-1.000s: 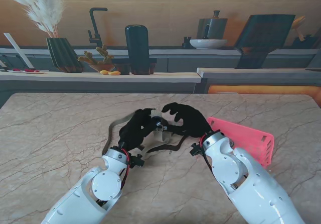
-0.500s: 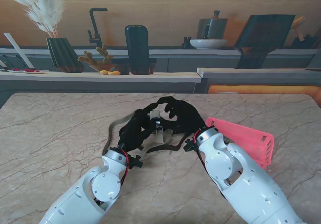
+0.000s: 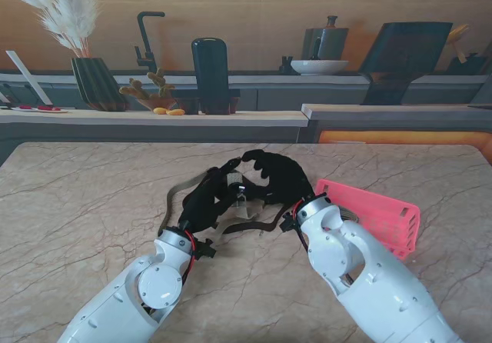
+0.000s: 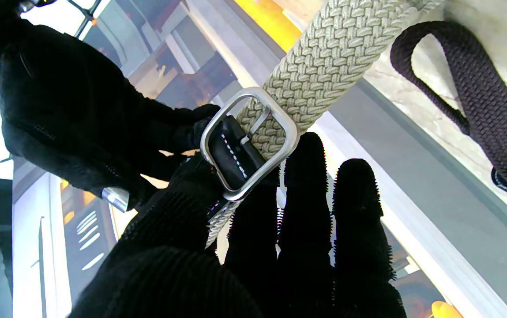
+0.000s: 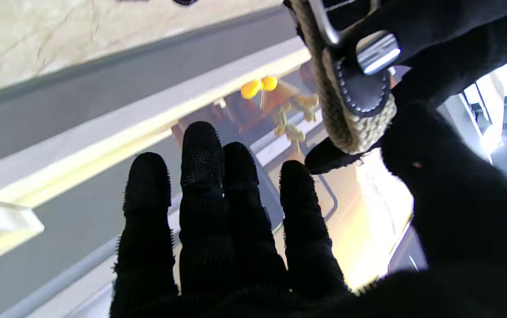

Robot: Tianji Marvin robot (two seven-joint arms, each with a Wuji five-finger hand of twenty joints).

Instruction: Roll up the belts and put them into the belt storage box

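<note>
Our two arms rise from the near edge of the marble table (image 3: 84,204) and bend inward, so that both black-gloved hands meet above the middle of it, raised off the surface.

Our left hand (image 3: 207,197) has its palm turned up toward the right one. In the left wrist view, its thumb and forefinger pinch the beige braided belt (image 4: 324,57) just behind the square metal buckle (image 4: 249,141), while the other three fingers (image 4: 306,185) stand straight and apart, touching nothing. So this hand is grasping the belt at its buckle end.

Our right hand (image 3: 277,178) arches over from the other side, wrist slightly lower than the knuckles. In the right wrist view its thumb presses against the folded, leather-tipped end of the belt, and the four fingers (image 5: 202,176) are extended side by side, free of the strap. We take it as pinching the belt's end, though the contact is partly hidden by the other glove.

From the buckle the beige belt runs down to the table and trails in a loop to the left of the buckle and nearer to us. A dark brown belt (image 3: 257,224) lies flat on the table just nearer to us than the buckle, under our hands; the left wrist view shows its curled loop (image 4: 469,88) on the marble.

The pink belt storage box (image 3: 377,212) sits on the table to the right of the buckle, beside our right forearm, apart from both belts.
</note>
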